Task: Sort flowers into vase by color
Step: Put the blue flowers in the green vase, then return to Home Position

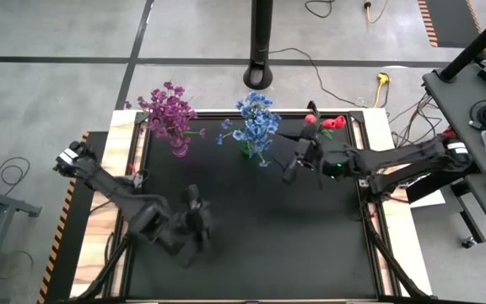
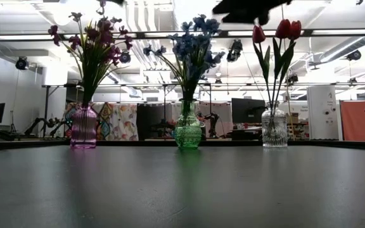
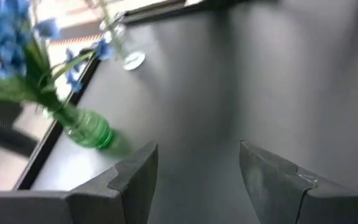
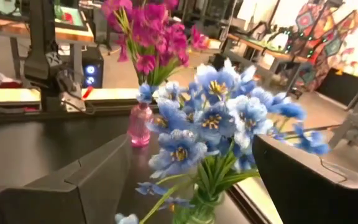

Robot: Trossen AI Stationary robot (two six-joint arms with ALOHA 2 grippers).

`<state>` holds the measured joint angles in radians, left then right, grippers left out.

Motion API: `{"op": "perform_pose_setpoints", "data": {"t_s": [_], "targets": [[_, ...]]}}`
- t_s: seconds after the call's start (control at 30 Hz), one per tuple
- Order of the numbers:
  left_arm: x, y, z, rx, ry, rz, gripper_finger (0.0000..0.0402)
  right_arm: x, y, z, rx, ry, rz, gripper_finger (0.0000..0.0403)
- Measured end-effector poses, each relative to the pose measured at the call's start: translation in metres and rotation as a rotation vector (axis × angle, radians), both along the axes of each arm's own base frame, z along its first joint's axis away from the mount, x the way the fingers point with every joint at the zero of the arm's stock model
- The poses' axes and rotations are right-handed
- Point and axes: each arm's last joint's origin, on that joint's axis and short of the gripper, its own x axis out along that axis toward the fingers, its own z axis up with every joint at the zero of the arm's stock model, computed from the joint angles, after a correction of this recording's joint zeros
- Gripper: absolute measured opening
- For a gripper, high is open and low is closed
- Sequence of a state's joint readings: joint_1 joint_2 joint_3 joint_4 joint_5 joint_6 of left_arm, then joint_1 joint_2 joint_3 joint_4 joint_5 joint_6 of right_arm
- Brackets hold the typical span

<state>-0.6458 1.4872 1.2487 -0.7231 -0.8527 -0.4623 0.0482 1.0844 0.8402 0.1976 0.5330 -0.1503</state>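
So there are three little glass vases lined up along the far edge of the black surface [image 1: 251, 245], and every flower is in one. The purple-magenta flowers [image 1: 169, 110] sit in the pink vase [image 2: 83, 128] on the left arm's side, the blue flowers [image 1: 256, 122] are in the green vase [image 2: 187, 131] in the middle, and the red buds [image 2: 286, 29] on their long green stems stand upright in the clear vase [image 2: 274, 130] on the right arm's side. Colours are all separated, one kind per vase, and the vases stand apart from each other in a neat row.

The right gripper [image 1: 295, 165] hangs in the air between the blue bunch and the red one, just beside the blue blooms. Its jaws are spread wide with nothing between them; from its wrist camera the blue flowers fill the gap in front, with the pink vase and its blooms further back.

The left gripper [image 1: 197, 219] is moving over the middle-front of the surface, well apart from all three vases. Its jaws are apart too and holding nothing, only bare black surface shows between them, with the green vase and the clear one off in the distance.

No stems are lying loose on the surface.
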Motion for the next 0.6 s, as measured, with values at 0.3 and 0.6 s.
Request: {"op": "perform_pose_setpoints", "data": {"t_s": [0.3, 0.6], "targets": [[-0.047, -0.041, 0.006, 0.012, -0.062, -0.044, 0.0206, -0.041, 0.038, 0.017, 0.016, 0.02, 0.09, 0.0327], [-0.06, -0.05, -0.029, -0.095, 0.0, -0.085, 0.0185, -0.078, 0.076, -0.006, 0.078, 0.11, 0.304, 0.0327]]}}
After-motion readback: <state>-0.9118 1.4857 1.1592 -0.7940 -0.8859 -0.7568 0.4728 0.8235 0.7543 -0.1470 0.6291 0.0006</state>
